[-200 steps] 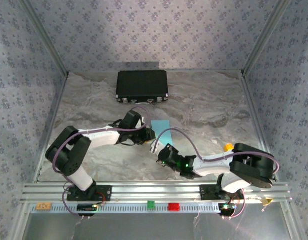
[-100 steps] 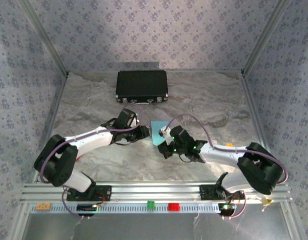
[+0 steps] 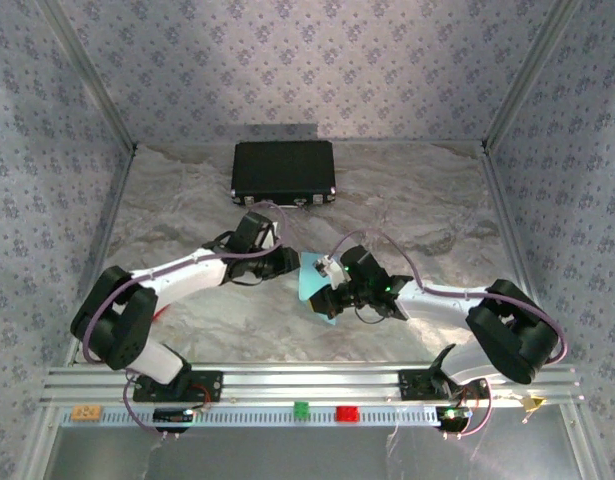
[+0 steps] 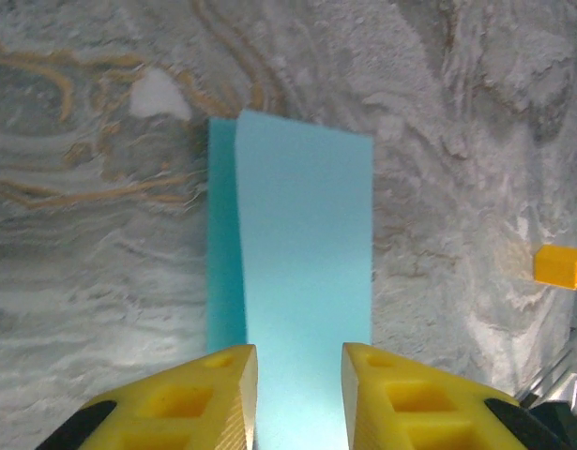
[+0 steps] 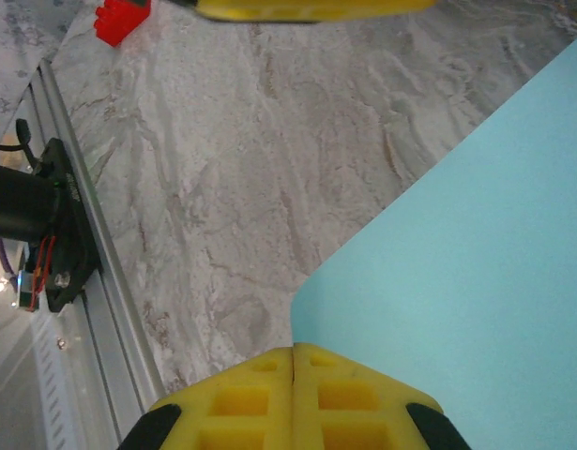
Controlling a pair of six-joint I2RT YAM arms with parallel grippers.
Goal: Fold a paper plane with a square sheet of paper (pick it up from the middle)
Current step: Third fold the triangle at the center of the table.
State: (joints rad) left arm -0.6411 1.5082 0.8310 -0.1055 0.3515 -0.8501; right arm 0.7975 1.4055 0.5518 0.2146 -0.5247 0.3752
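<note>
The square sheet of paper (image 3: pixel 311 282) is light blue and lies mid-table between both arms, partly folded, with a darker flap along its left side (image 4: pixel 222 244) in the left wrist view. My left gripper (image 4: pixel 299 398) hovers over its near end, open, the paper (image 4: pixel 302 281) showing through the gap between the yellow fingers (image 4: pixel 222 394). In the top view that gripper (image 3: pixel 290 262) sits at the sheet's left edge. My right gripper (image 5: pixel 295 352) is shut at a corner of the sheet (image 5: pixel 457 281), whose edge runs into the seam of the jaws. From above it (image 3: pixel 325 296) covers the sheet's right part.
A black case (image 3: pixel 284 172) stands at the back of the marble-patterned table (image 3: pixel 417 220). A small orange block (image 4: pixel 560 265) lies right of the paper and a red block (image 5: pixel 119 19) lies further off. The rail (image 3: pixel 287 380) with the arm bases runs along the near edge.
Both grippers have stayed close to the paper: the right one turned and rose a little, the left one rose a little. The sheet now reaches further toward the front.
</note>
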